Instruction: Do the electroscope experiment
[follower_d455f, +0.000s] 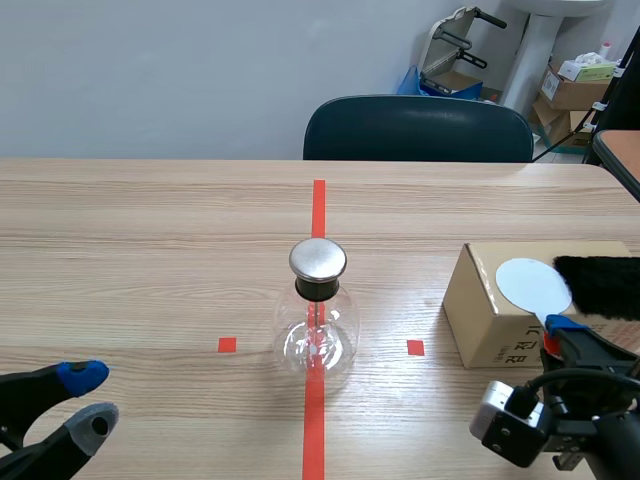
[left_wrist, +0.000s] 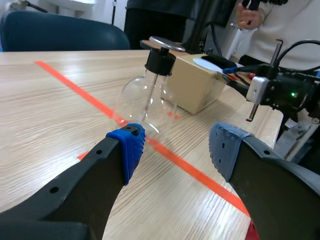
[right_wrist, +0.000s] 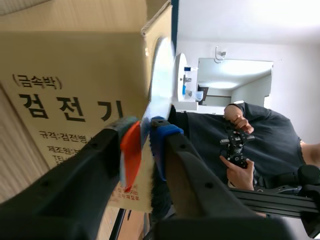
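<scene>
Our right hand (follower_d455f: 555, 335) is nearly closed, its pads pinching the orange-red handle of a thin white disc (follower_d455f: 532, 283). In the right wrist view the disc (right_wrist: 161, 80) runs edge-on beyond the fingers of that hand (right_wrist: 145, 135), and its orange-red handle is pressed between them. The disc lies flat on top of a brown cardboard box (follower_d455f: 490, 320) printed with black lettering. A tuft of black fur (follower_d455f: 600, 285) sits just beside the disc at its 3 o'clock.

Our left hand (follower_d455f: 90, 398) is part open and holds nothing, with one blue dotted pad and one grey one.

The electroscope (follower_d455f: 317, 315) stands upright on the pale wood-grain counter (follower_d455f: 150, 250), on the red tape line. It is a round clear glass flask with a black stopper and a flat brushed-metal cap (follower_d455f: 318, 259). From it, the box is at 3 o'clock, the right hand at 4 and the left hand at 8.

Both arms sit low over the counter. The right hand is turned on its side against the box face.
</scene>
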